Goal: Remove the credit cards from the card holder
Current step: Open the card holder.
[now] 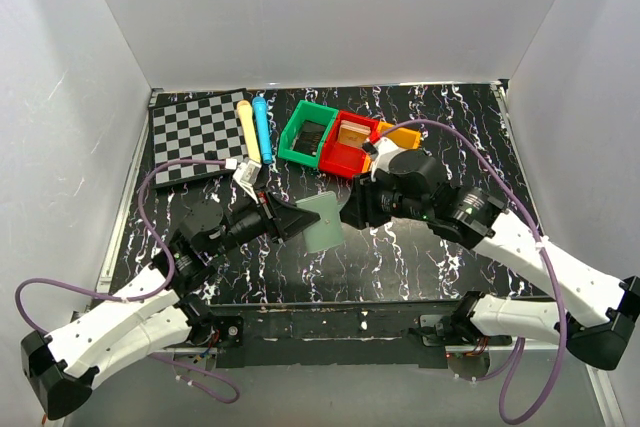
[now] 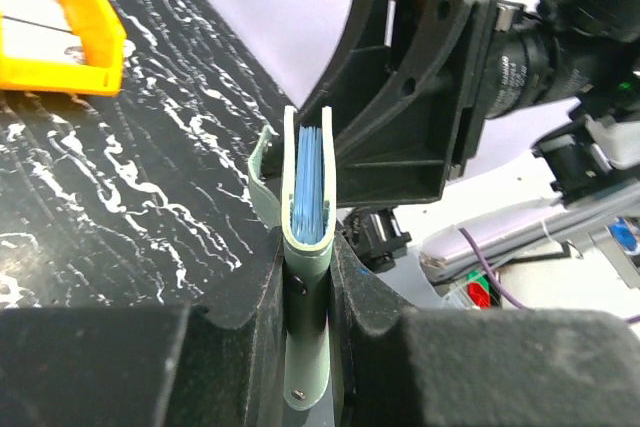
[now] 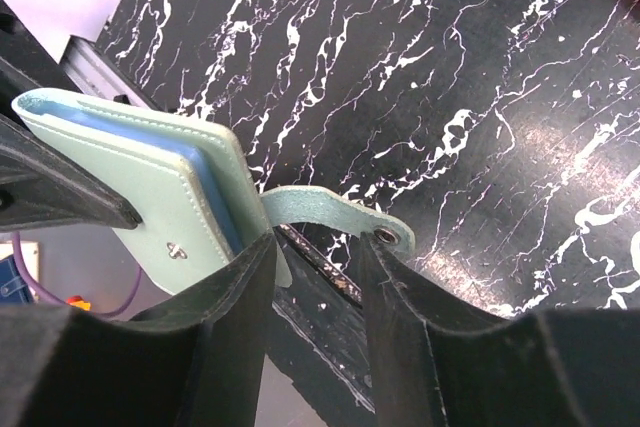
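Three small plastic bins side by side at the back of a black, white-veined table [image 1: 330, 277]: green bin [image 1: 290, 139] with something dark inside, red bin [image 1: 340, 159] with a tan-orange flat item [image 1: 352, 132], orange bin [image 1: 405, 135] with contents too hidden to tell.

Card holder [image 1: 322, 222], pale blue-green, held off the table at its middle, in front of the bins. Pinched at one end by the left gripper [image 2: 306, 282], fingers pressed against both panels. Blue edges of credit cards [image 2: 312, 182] tucked between the panels.

Right gripper [image 3: 315, 282] facing it, jaws spread, with the holder's snap tab [image 3: 340, 215] lying across the gap; contact with the tab unclear.

Left of the bins, a checkerboard [image 1: 195, 132], a cream stick [image 1: 247, 130] and a blue marker [image 1: 263, 129]. Plain white walls on three sides.
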Robot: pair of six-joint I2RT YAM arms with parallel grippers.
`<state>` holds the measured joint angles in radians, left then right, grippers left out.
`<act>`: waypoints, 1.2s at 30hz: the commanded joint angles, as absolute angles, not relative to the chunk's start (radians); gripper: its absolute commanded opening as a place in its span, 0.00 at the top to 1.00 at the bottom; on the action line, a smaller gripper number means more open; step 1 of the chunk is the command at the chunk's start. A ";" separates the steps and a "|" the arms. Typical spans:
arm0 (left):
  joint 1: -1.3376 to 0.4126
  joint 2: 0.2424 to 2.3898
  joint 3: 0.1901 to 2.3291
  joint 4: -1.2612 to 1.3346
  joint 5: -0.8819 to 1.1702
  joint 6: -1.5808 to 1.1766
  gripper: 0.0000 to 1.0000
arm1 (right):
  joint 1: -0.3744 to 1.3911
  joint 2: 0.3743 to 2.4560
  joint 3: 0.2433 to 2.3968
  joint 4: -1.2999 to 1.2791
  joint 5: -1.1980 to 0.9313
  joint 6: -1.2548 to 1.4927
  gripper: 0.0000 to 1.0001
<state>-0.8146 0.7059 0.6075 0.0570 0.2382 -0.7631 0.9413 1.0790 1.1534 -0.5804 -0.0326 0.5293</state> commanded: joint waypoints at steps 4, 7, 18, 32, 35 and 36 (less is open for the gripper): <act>-0.812 0.709 0.554 0.333 0.425 -0.811 1.00 | 0.896 0.999 1.121 -0.459 -0.161 0.571 0.50; -0.804 0.713 0.538 0.394 0.460 -0.828 1.00 | 0.888 0.970 1.112 -0.453 -0.186 0.583 0.48; -0.666 0.909 0.493 0.950 0.741 -1.093 1.00 | 0.874 0.884 1.091 -0.400 -0.261 0.635 0.40; -0.649 1.106 0.506 1.402 0.885 -1.334 1.00 | 0.871 0.816 1.063 -0.270 -0.370 0.707 0.38; -0.647 1.120 0.511 1.411 0.888 -1.341 1.00 | 0.871 0.796 1.065 -0.253 -0.376 0.713 0.38; -0.646 1.118 0.514 1.405 0.888 -1.338 1.00 | 0.873 0.792 1.068 -0.256 -0.376 0.713 0.38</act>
<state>-0.6491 1.0969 0.4908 1.3102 0.8547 -1.3041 0.8631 0.8207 1.0523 -0.4122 -0.2993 0.6754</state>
